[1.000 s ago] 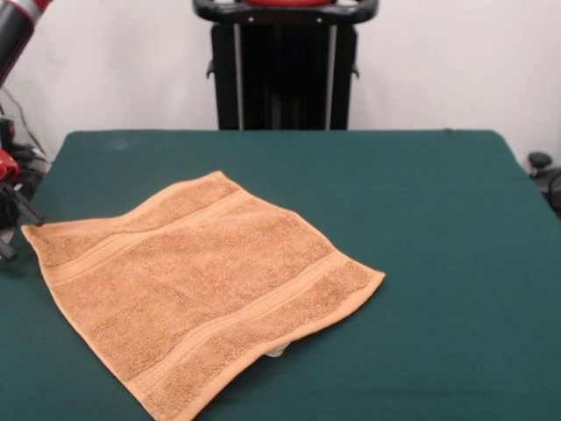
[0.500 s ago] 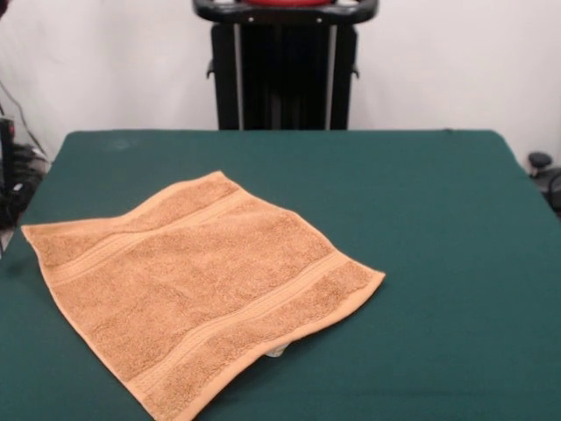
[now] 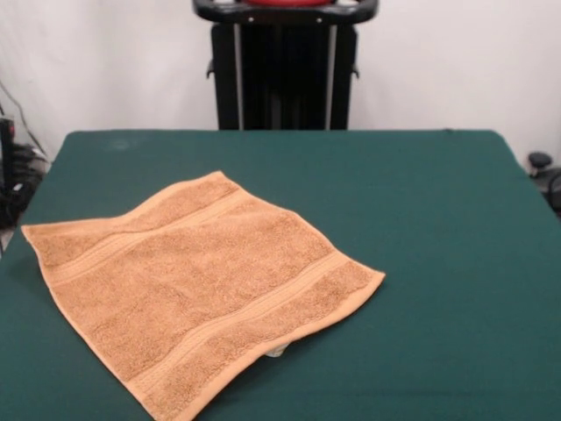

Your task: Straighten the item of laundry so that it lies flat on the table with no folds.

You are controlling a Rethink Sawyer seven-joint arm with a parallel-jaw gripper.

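Gone from the left edge since the earlier frame is the red arm; no gripper is showing, so finger state cannot be told. Towel (image 3: 197, 285) is lying flat on table (image 3: 421, 219); regrasping risks new folds.

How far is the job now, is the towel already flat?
Looks done: the towel lies spread on the table, both bands showing, no fold visible. A white tag peeks from under its near edge. Nothing is in hand; no gripper is in view. Nothing obvious remains.
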